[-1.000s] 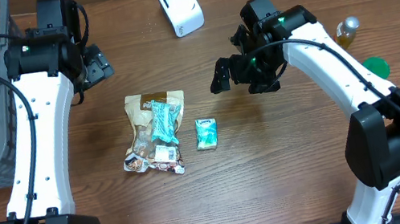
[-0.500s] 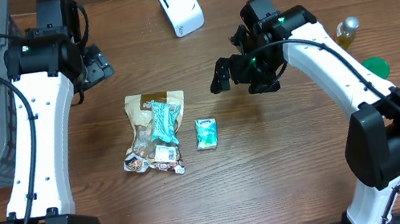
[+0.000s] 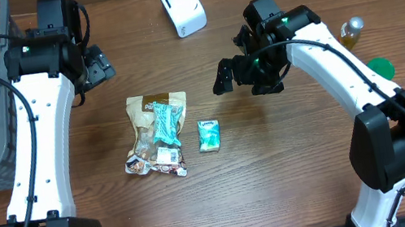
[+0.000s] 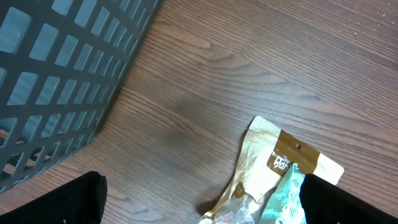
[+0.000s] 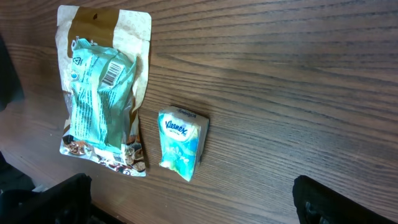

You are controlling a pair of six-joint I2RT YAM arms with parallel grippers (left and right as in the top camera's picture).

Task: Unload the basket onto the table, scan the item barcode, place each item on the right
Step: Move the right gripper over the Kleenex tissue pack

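Right now we hold nothing: both sets of jaws stand wide and empty. We take the white scanner as our mark. Our left gripper hangs to the scanner's left, and our right gripper just to its right and nearer our bases. The items lie on the table on the near side of the scanner, well apart from it. They are a tan pouch with a teal packet lying on top, and a tissue pack just beside them. The teal packet's barcode faces up, so we judge it needs lifting and turning toward the scanner. Our right wrist looks down on the items, likely to choose one.
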